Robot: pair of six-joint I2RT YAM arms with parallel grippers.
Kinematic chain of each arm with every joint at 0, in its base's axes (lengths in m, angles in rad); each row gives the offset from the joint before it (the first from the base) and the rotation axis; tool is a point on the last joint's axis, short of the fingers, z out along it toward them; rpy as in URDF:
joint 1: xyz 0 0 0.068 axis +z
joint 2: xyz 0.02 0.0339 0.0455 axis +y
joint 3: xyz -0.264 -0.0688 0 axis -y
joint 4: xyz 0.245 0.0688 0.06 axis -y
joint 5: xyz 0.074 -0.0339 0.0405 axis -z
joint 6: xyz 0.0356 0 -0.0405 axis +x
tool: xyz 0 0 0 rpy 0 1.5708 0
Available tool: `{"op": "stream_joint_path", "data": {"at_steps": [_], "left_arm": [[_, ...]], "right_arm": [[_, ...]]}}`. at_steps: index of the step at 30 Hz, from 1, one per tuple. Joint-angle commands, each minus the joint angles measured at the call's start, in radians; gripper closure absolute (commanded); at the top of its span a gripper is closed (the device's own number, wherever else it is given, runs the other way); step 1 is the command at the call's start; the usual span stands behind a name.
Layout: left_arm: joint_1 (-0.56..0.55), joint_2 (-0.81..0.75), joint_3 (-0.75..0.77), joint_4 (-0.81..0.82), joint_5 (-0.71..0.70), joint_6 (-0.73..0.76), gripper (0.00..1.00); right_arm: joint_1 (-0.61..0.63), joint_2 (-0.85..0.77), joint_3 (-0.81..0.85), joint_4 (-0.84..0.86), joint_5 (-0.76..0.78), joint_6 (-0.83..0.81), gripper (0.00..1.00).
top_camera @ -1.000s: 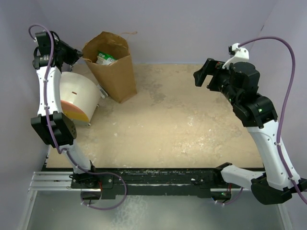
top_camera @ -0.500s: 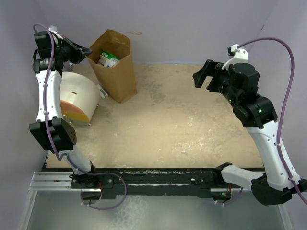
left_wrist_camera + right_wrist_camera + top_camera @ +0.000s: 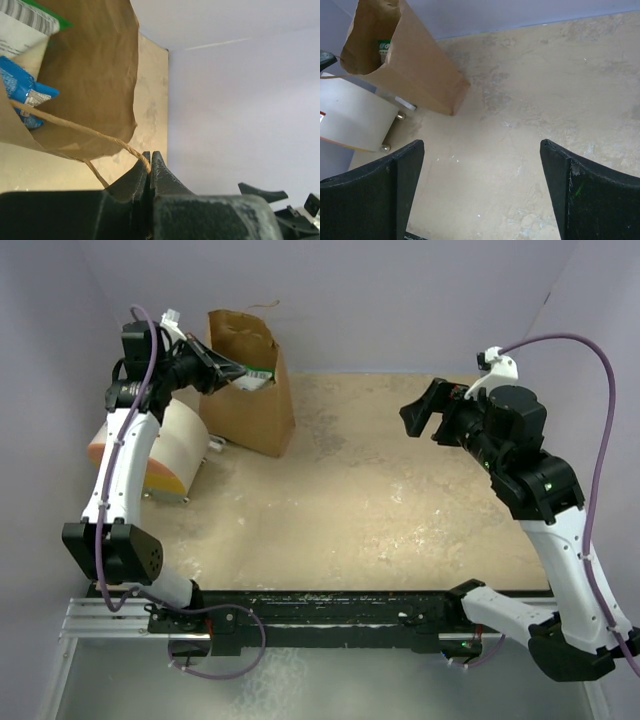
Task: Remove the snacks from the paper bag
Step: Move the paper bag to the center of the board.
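The left claw (image 3: pixel 150 159) is clamped on the thin twisted paper handle (image 3: pixel 75 127) of the tall brown kraft paper bag (image 3: pixel 250 412), which sits at the far left of the table (image 3: pixel 380 500). Foil snack packets (image 3: pixel 20 90) lie inside (green-white and blue visible). The right claw (image 3: pixel 482 145) hangs spread wide, holding nothing.

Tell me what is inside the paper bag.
Inside the paper bag, a green-white packet and a small blue packet show near the mouth. Anything deeper is hidden by the bag's walls, so further packets cannot be counted.
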Motion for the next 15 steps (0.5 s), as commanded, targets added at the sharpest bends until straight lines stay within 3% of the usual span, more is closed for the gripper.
{"op": "stream_joint_path", "data": {"at_steps": [1, 15], "left_arm": [[-0.051, -0.131, -0.048, 0.048, 0.012, -0.026, 1.00], [-0.117, -0.408, -0.261, -0.128, 0.010, -0.018, 1.00]], "right_arm": [[-0.003, -0.039, -0.010, 0.007, -0.028, 0.008, 0.00], [-0.002, -0.070, -0.050, -0.038, -0.110, -0.012, 0.00]]}}
